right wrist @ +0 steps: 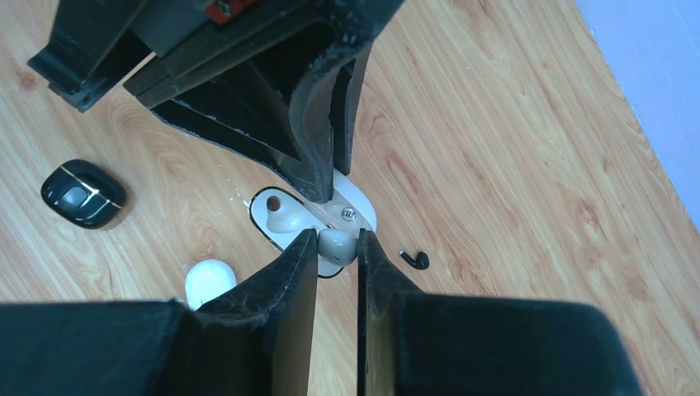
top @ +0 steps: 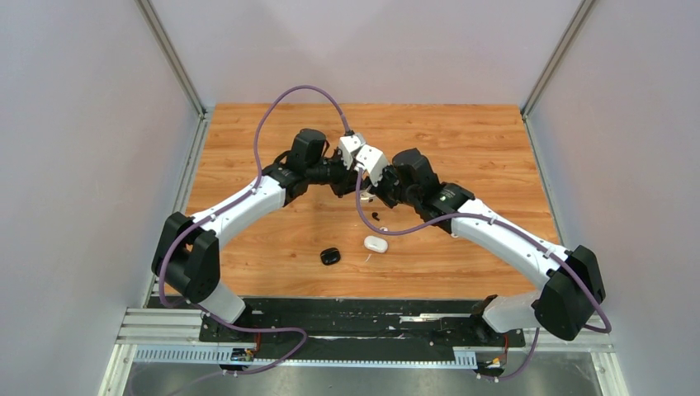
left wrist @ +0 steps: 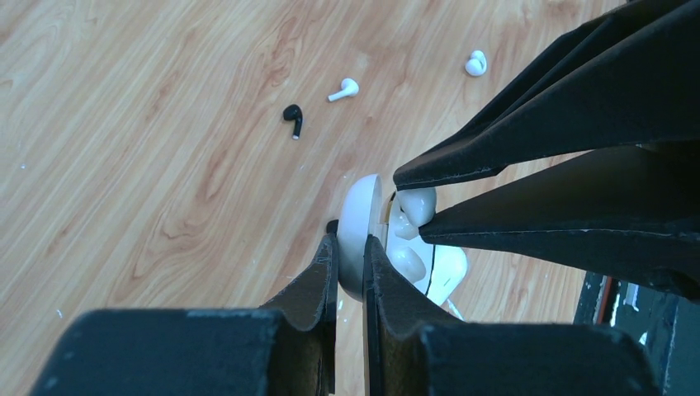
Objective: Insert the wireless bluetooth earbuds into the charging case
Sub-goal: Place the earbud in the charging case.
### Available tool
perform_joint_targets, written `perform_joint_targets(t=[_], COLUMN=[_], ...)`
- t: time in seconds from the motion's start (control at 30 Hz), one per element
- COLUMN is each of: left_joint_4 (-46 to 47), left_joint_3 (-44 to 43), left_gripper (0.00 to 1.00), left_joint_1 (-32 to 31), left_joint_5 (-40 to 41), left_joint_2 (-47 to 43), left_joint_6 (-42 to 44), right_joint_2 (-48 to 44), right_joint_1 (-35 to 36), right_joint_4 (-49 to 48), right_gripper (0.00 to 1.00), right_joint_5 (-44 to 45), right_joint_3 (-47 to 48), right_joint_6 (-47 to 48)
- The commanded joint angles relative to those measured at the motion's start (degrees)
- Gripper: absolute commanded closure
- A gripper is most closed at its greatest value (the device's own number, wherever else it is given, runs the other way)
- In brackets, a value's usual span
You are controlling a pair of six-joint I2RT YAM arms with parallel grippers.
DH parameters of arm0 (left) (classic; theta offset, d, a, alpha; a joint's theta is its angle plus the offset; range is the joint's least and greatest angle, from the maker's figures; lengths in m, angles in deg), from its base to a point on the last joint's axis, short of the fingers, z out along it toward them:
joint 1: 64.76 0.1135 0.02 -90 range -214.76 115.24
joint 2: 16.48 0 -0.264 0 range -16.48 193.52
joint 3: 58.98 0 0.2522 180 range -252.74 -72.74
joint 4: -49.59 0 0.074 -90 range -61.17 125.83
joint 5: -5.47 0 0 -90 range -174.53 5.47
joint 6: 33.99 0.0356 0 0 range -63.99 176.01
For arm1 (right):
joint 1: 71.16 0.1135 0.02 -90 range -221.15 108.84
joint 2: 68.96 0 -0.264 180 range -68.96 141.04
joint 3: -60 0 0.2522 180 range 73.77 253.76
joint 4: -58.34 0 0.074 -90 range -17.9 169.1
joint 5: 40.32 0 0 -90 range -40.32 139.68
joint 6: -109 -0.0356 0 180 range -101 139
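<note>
Glossy black case [right wrist: 82,194], wood-grain table [right wrist: 512,124]

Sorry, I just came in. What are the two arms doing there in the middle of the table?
The left gripper clamps the lid of an open white charging case. The right gripper pinches a white earbud in its jaws right at the case's socket, not yet released. A black earbud, two white earbuds, a black case and a closed white case lie loose on the table.

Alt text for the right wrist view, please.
The right hand pinches a white earbud at an open white case, whose lid the left hand clamps. A black case, a closed white case and a black earbud lie on the wooden table.
</note>
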Motion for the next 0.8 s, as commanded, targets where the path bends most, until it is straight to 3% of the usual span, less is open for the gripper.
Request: perform_joint_targets(t=[0.0,0.53,0.77], left_joint_4=[5.6,7.3,7.8], left_joint_3=[-0.5,-0.2,-0.1], left_gripper=[1.00,1.00,1.00], left_joint_1=[0.0,0.0,0.0], left_joint_5=[0.7,4.8,5.2], left_joint_2=[-2.4,-1.7,-1.4], left_joint_6=[-2.8,-11.0,-11.5], right_joint_2=[0.0,-1.0,-0.7], right_joint_1=[0.7,3.0,3.2], right_joint_4=[1.9,0.4,1.9], right_gripper=[1.00,0.99,0.71], right_joint_5=[6.6,12.1,9.2], right_joint_3=[1.2,-0.5,0.9], right_joint_6=[-3.8,-7.8,-9.5])
